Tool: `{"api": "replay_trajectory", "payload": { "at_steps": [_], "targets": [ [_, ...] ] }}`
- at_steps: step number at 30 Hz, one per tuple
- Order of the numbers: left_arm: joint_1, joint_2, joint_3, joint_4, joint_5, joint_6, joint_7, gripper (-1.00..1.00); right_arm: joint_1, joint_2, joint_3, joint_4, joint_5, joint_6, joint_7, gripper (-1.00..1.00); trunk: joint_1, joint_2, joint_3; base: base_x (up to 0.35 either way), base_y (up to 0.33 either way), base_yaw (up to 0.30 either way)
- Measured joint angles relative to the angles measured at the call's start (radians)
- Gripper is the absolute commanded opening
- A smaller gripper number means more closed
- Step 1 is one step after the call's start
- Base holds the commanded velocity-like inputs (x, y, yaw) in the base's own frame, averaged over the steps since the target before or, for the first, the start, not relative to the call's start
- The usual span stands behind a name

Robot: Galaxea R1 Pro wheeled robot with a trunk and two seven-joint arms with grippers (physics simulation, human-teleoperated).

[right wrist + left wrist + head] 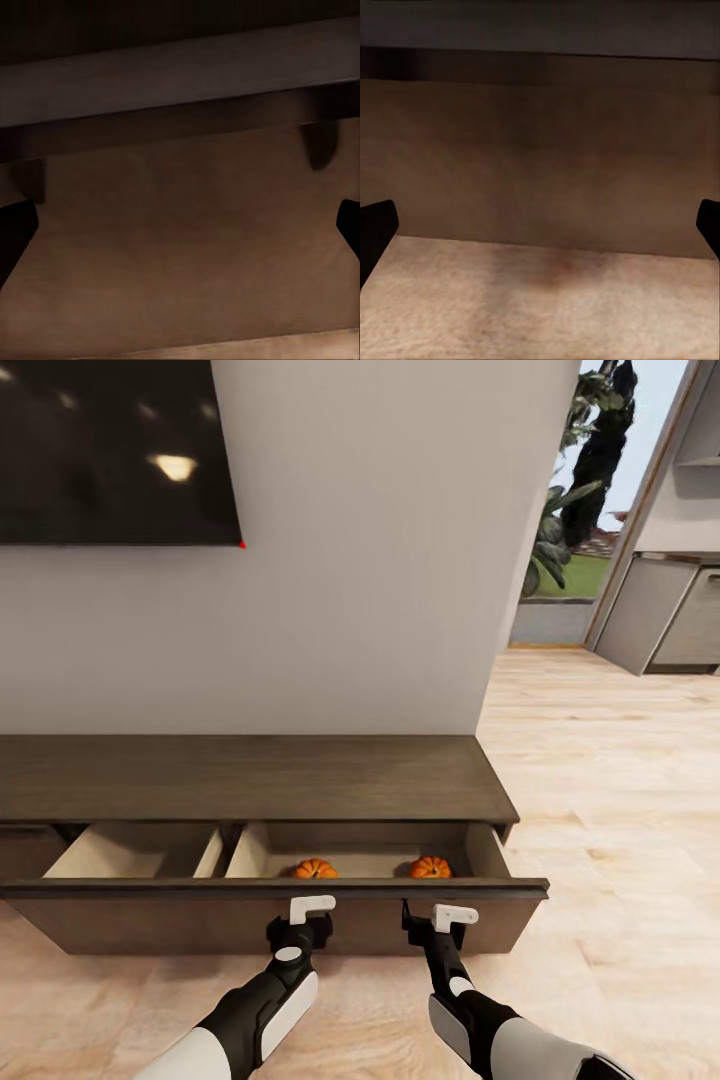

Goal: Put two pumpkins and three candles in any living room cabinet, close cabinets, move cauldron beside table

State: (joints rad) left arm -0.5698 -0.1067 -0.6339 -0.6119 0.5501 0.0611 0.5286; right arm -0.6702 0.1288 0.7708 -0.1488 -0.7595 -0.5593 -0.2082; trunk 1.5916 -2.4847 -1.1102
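Both pumpkins sit inside the pulled-out drawer of the cabinet, just behind its long front, which runs crosswise ahead of me. My left gripper and right gripper hang just below that front edge, fingers spread wide and empty. To shut it I judge both must push straight forward, the right hand nearer the drawer's end.
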Motion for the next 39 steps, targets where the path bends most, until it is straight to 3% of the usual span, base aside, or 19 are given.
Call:
{"api": "replay_trajectory", "payload": {
  "at_steps": [39],
  "targets": [
    [0.0,0.0,-0.001,0.0,-0.001,-0.001,0.0,1.0,-0.001,0.0,0.0,0.0,-0.003,0.001,0.0,1.0,0.0,0.0,0.0,0.161,0.0,0.0]
  ]
}}
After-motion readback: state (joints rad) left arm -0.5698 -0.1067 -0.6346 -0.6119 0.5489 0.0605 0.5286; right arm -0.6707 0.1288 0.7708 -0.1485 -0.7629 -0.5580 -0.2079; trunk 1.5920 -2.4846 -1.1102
